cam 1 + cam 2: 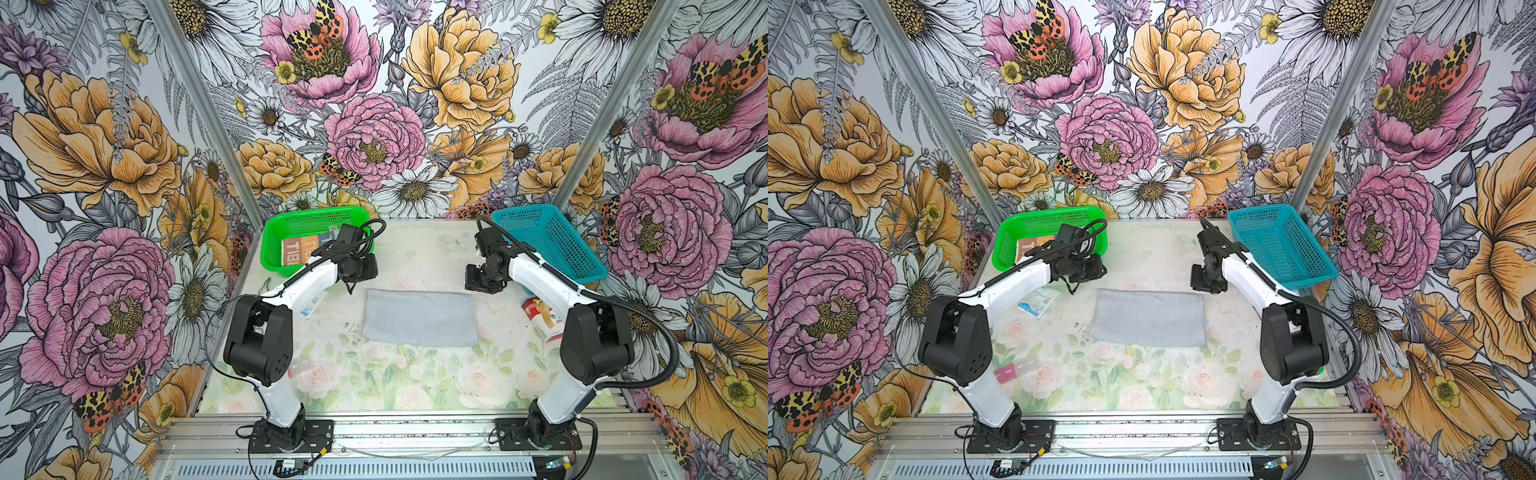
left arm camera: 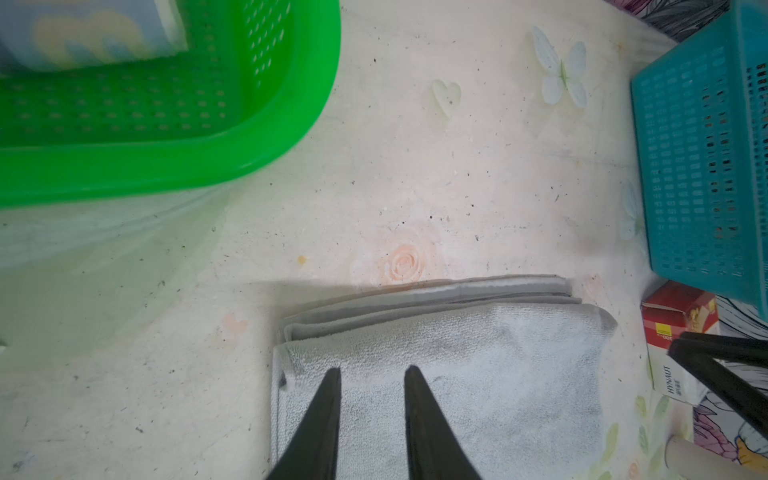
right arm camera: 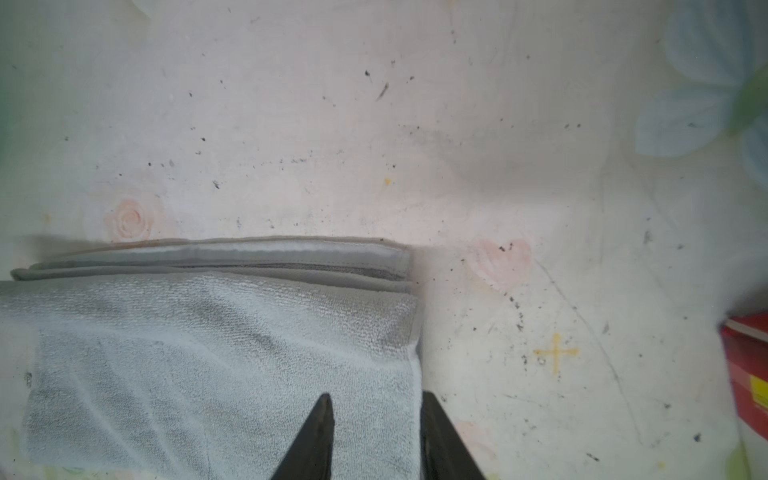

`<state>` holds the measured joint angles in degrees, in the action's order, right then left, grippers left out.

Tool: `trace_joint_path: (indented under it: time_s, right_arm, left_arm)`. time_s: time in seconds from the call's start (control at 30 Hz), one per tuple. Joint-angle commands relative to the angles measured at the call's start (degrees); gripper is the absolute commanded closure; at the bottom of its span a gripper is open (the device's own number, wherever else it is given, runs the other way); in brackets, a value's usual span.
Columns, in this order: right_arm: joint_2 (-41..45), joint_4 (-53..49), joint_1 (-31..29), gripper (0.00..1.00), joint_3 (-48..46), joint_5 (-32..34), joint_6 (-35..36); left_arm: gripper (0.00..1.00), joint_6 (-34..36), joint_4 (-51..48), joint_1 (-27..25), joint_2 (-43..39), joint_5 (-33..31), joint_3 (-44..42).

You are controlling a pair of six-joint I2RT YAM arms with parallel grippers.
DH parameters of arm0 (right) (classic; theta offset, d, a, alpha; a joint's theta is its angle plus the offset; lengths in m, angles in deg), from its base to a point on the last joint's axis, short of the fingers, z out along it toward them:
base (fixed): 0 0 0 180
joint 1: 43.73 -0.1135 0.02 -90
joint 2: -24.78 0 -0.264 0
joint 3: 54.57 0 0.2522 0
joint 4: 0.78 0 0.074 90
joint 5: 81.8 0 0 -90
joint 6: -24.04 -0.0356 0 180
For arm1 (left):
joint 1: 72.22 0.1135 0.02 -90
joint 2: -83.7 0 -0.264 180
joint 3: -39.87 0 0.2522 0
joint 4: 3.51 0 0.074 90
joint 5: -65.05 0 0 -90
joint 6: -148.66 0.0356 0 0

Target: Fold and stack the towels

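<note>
A plain light grey towel (image 1: 419, 318) (image 1: 1148, 318) lies folded flat in a rectangle at the middle of the table, its layered edges showing on the far side (image 2: 436, 291). My left gripper (image 2: 373, 370) (image 1: 351, 287) hangs open just above the towel's far left corner, with only bare terry cloth (image 2: 498, 395) in the gap. My right gripper (image 3: 376, 397) (image 1: 478, 286) is open at the far right corner. One fingertip (image 3: 326, 401) is over the towel (image 3: 187, 353) and the other stands just past its side edge. A lettered towel (image 1: 297, 249) (image 1: 1027, 248) with red, orange and blue panels lies in the green basket.
The green basket (image 1: 272, 245) (image 2: 166, 166) stands at the back left and a tilted teal basket (image 1: 552, 245) (image 2: 706, 166) at the back right. A red-white carton (image 1: 540, 320) (image 2: 673, 316) lies under the right arm. A white-blue sachet (image 1: 1038, 303) lies under the left forearm.
</note>
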<state>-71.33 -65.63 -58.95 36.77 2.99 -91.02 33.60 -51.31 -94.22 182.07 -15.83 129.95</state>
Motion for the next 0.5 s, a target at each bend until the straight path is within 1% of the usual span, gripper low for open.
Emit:
trace_joint_path:
  time_s: [0.0, 0.03, 0.1, 0.2, 0.27, 0.37, 0.47]
  right_arm:
    - [5.2, 0.2, -0.3, 0.57, -2.3, 3.0, 1.3]
    - [4.9, 0.5, 0.0, 0.54, -3.1, 3.6, 1.4]
    - [3.1, 1.2, 0.3, 0.52, -4.0, 5.2, 1.1]
    - [0.4, 5.3, 0.4, 0.52, -5.2, 3.2, 0.5]
    - [-0.8, 7.3, 0.3, 0.55, -5.7, 2.3, -0.3]
    - [-1.9, 9.3, 0.4, 0.55, -5.9, 2.7, -0.4]
    - [-3.5, 10.0, 0.4, 0.55, -5.4, 3.0, -0.1]
  left_arm:
    - [0.68, 3.1, 1.4, -1.7, -4.7, -3.6, -4.4]
    - [0.65, 3.7, 1.8, -1.8, -5.0, -3.7, -6.2]
    - [0.66, 4.5, 3.0, -1.4, -4.3, -3.4, -9.1]
    - [0.67, 3.9, 6.0, -1.3, -3.7, -3.1, -11.9]
    - [0.67, 3.5, 7.6, -1.5, -3.9, -3.6, -12.7]
    - [0.63, 3.8, 8.6, -1.2, -3.3, -3.9, -12.8]
    - [0.63, 3.6, 9.5, -1.1, -1.5, -3.0, -12.3]
